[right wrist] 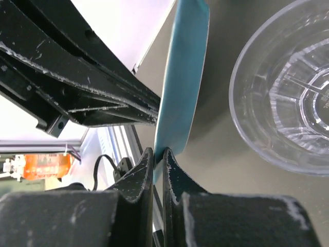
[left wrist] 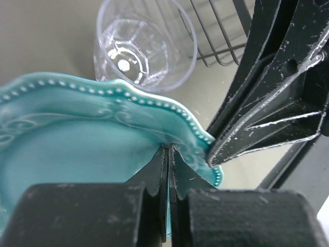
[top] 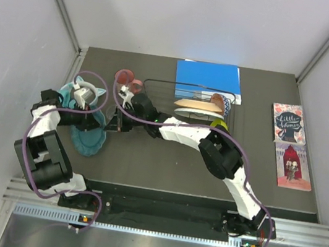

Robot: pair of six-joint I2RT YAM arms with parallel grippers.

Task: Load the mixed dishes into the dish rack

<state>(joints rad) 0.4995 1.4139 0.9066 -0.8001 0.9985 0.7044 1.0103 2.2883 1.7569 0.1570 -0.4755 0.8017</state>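
right pincer [right wrist: 158,152] clamped the teal scalloped plate [right wrist: 182,77] by its rim; left pincer [left wrist: 168,150], shut, touched its face. the thin hold could slip, knocking the clear cup [right wrist: 288,87].

My right gripper [right wrist: 158,154] was closed to a sliver, its two black tips pinching the rim of the teal plate [right wrist: 182,77]. I saw the plate edge-on, running up and slightly rightward out of view at the top. From the upper left the left gripper [right wrist: 150,112] reached in, its scuffed tips meeting the same rim just above mine. To the right, apart from the plate, a clear cup [right wrist: 288,92] stood open-mouthed on the dark table [right wrist: 216,170].
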